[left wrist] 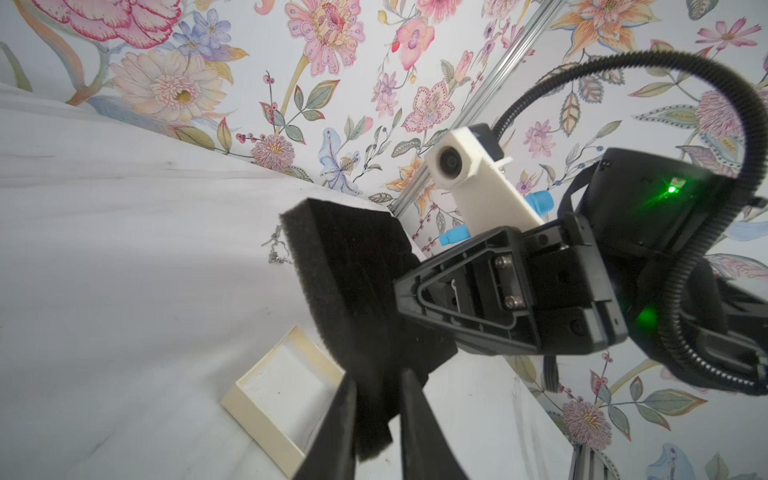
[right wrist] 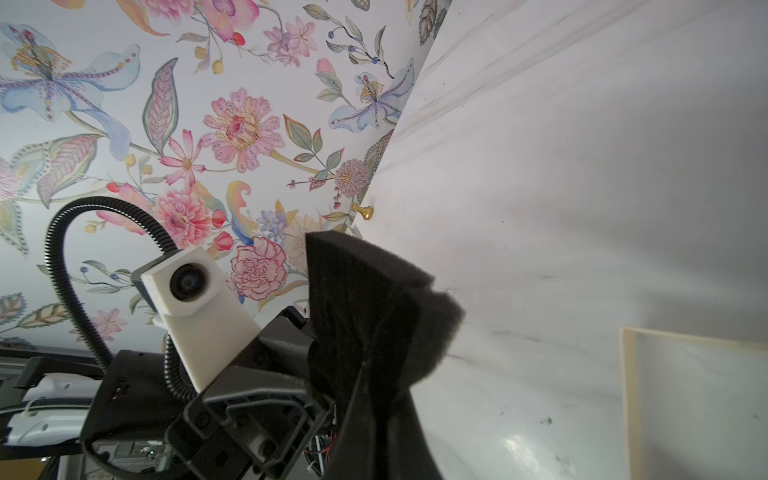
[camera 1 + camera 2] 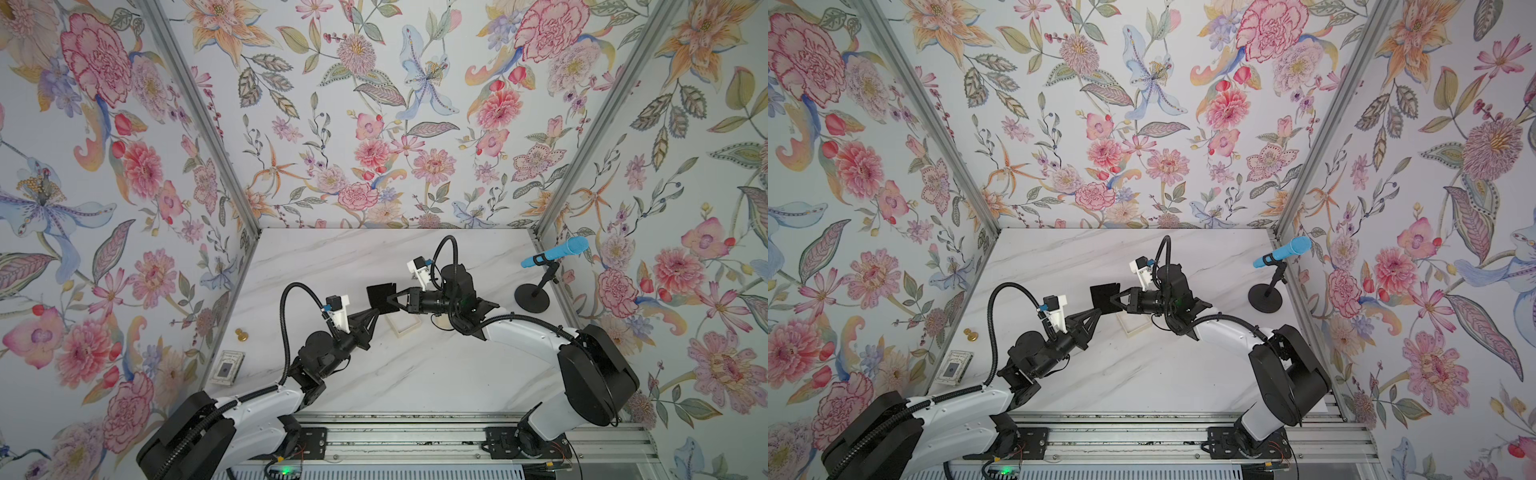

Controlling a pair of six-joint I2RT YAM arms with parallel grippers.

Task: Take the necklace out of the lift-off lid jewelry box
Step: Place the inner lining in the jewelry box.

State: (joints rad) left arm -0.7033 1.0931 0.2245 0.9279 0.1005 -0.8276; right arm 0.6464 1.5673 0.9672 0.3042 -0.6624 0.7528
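The right claw is pinched tight on the edge of a black foam square, holding it in the air well above the box. The left claw straddles the foam's lower corner, fingers only narrowly apart, with a sliver of light showing at one finger. The box sits open on the marble table, its inside bare and white. The necklace lies bunched on the table outside the box, on its far side, partly hidden by the foam. Well to the left of the box are a gold knob and a pale card, whose print is too small to read. A blue mic stands well to its right.
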